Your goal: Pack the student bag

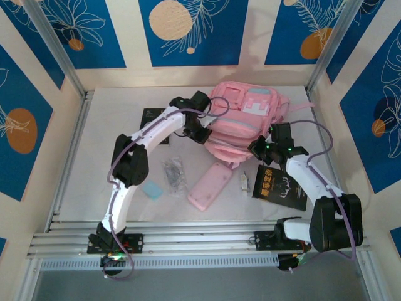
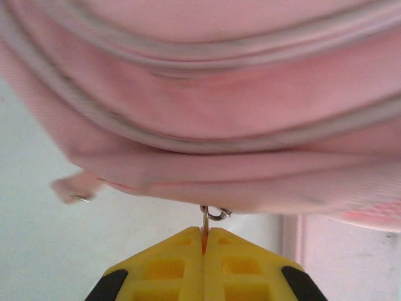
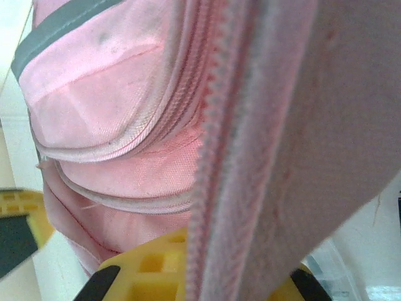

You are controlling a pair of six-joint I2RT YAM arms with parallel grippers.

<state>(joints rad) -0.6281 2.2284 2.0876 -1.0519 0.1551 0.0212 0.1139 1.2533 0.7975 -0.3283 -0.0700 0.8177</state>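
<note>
Top external, room: cream walls (image 1: 188,31) with blue panels, white leaf drawings, orange discs; metal posts (image 1: 53,50) at far corners
Table: pale grey-white top (image 1: 113,113), matte, metal rails (image 1: 200,241) along near edge
Student bag: far centre-right on table (image 1: 241,119), lying down, front side up, biggest thing here
Bag look: soft pink fabric, grey-blue trim band, white patch (image 1: 233,97) near top, stacked front pockets, pink strap trailing off to the right
Bag, left wrist: pink folds (image 2: 219,106) with pale piping, lower edge lifted off the table
Bag, right wrist: pocket (image 3: 113,94) with grey-blue band, some dirt marks, white zip teeth running down a flap
Left gripper: at bag's left side (image 1: 199,132); yellow fingers pressed together (image 2: 205,235), pinching the zipper pull (image 2: 213,214), a small metal ring at the bag's edge
Right gripper: at bag's near-right corner (image 1: 260,147); fingers clamped (image 3: 207,269) on the bag's zip-edged flap, fabric between them
Black book: near right (image 1: 280,186), gold lettering, beside the right arm
Pencil case: flat, pink (image 1: 211,185), just near of the bag, angled
Black card: far left (image 1: 152,119), partly under the left arm
Clear wrapper: crumpled (image 1: 173,174), left of pencil case
Blue block: small, light blue (image 1: 151,189), beside the left arm
White item: tiny (image 1: 244,182), between pencil case and book, kind unclear
</note>
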